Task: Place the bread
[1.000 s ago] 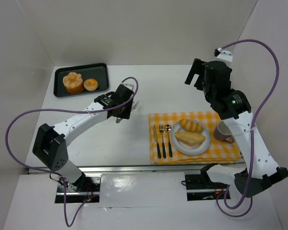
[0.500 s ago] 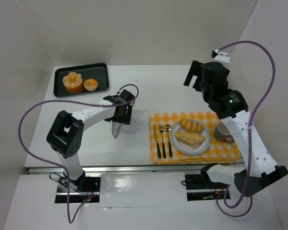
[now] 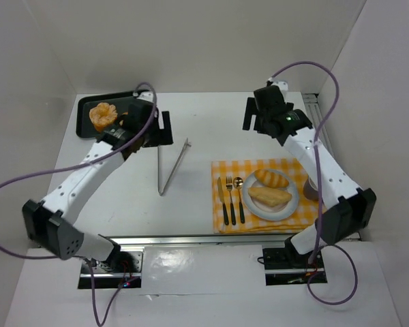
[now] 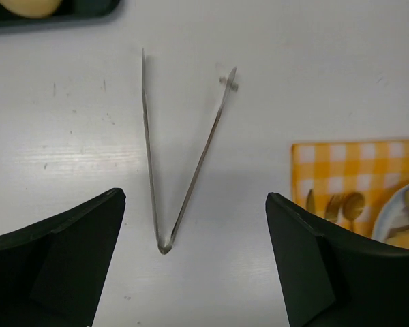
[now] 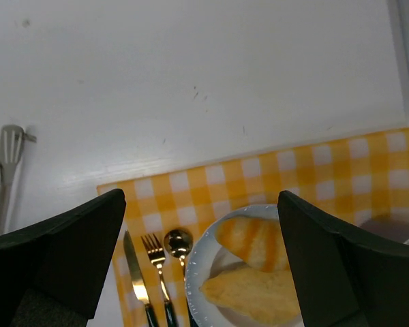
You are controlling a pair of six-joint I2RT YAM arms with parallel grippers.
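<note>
Bread [image 3: 271, 179] lies on plate [image 3: 285, 211], fork [image 3: 230, 197] beside, tongs [image 3: 172, 165] apart.

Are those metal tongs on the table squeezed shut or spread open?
Spread open: the tongs lie flat in a V, tips well apart, with nothing holding them.

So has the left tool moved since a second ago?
Yes. The left tool has drawn back from the placemat toward the black tray, and the tongs lie free beside it.
</note>
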